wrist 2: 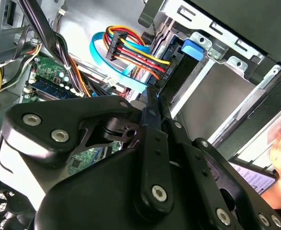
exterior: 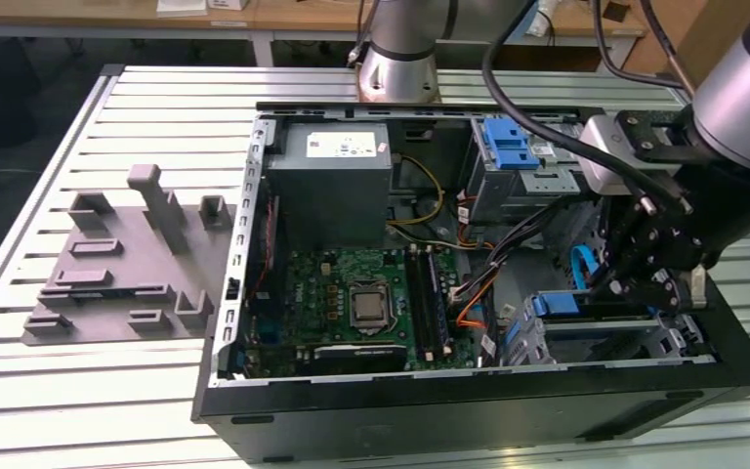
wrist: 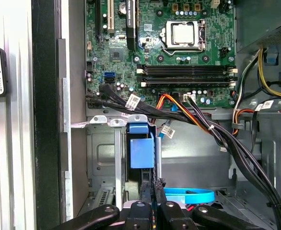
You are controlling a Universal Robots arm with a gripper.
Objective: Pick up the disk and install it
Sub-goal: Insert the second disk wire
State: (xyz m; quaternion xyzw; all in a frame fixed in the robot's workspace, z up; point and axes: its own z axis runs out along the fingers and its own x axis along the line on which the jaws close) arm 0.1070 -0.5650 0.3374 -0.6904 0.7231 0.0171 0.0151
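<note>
- Looking first at the exterior view, we saw an open black computer tower case (exterior: 479, 391) lying on its side on a slatted aluminium table (exterior: 89, 410). That position left its whole interior open from above.
- The gripper (exterior: 607, 291) hung low inside the case at the exterior view's right, over the silver metal drive cage (exterior: 668, 342).
- The disk (exterior: 564, 305), a flat drive in a blue plastic rail frame, sat edge-on in that cage. We judged it already slid into its bay.
- A grey moulded fixture block (exterior: 128, 264) stood on the table just beside the case, with none of its slots holding a drive.
- Wooden workbenches (exterior: 219, 15) lined the room behind, and the arm's silver base (exterior: 408, 49) rose at the table's far edge.
- In the second wrist view, the gripper's (wrist 2: 151, 93) two thin black fingers (wrist 2: 152, 110) lay pressed together with no gap and nothing visible between them.
- They pointed at the disk's (wrist 2: 179, 72) dark end under its blue tab, probably to press on it rather than to grasp it.
- A bundle of red, yellow and orange wires (wrist 2: 131, 55) and a flat light-blue data cable (wrist 2: 99, 48) curved close by.
- In the first wrist view, the closed tips of the gripper (wrist: 155, 184) stood just beside the disk's (wrist: 141, 151) blue frame. We could not tell whether they touched it.
- The green motherboard (wrist: 159, 43) lay beyond, well apart.
</note>
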